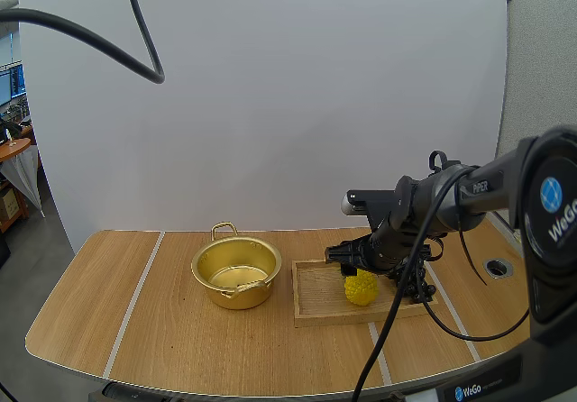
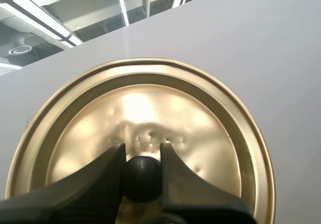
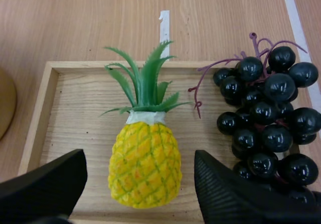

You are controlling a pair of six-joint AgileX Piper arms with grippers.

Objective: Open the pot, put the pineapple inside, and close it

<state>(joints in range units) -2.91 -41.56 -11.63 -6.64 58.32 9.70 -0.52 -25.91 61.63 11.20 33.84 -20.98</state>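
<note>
Your left end effector (image 2: pixel 142 157) is clamped on the knob (image 2: pixel 143 180) of the lid (image 2: pixel 150 108). Your right end effector (image 3: pixel 139 159) stands apart astride the pineapple (image 3: pixel 145 171) in the tray (image 3: pixel 70 108).

**Wooden tray** (image 1: pixel 315 296): I see it lying flat on the right half of the table (image 1: pixel 198 339), long side running left to right.
**Bunch of grapes** (image 3: pixel 266 108): near-black berries on purplish stems, resting at the tray's right end and hiding its right rim.
**White stripes** (image 1: pixel 135 294): these run from near to far across the light wood tabletop.
</note>
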